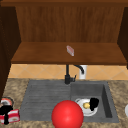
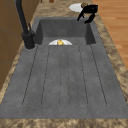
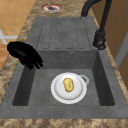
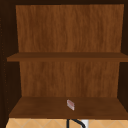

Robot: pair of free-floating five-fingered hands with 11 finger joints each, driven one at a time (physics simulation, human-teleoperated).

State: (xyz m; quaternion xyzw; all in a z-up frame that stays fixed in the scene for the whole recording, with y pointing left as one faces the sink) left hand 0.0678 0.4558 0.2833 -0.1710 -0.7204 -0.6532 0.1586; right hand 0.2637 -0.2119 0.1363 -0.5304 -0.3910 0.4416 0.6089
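The right hand [image 1: 94,103], black with fingers loosely drooping and holding nothing, hovers over the front edge of the dark grey stone sink basin [image 3: 105,82], well above and in front of the round white plate [image 3: 58,93] on the basin floor. A small yellow lump of food [image 3: 68,85] lies in the middle of that plate. The left hand [image 1: 5,111] is over a red-and-white dish [image 1: 13,116] on the speckled table left of the sink; its grip cannot be made out.

Front cam faces sink [image 1: 70,100] and shelf [image 1: 37,53]; side cams look along the sink from either end, close; upper cam frames the shelf too.
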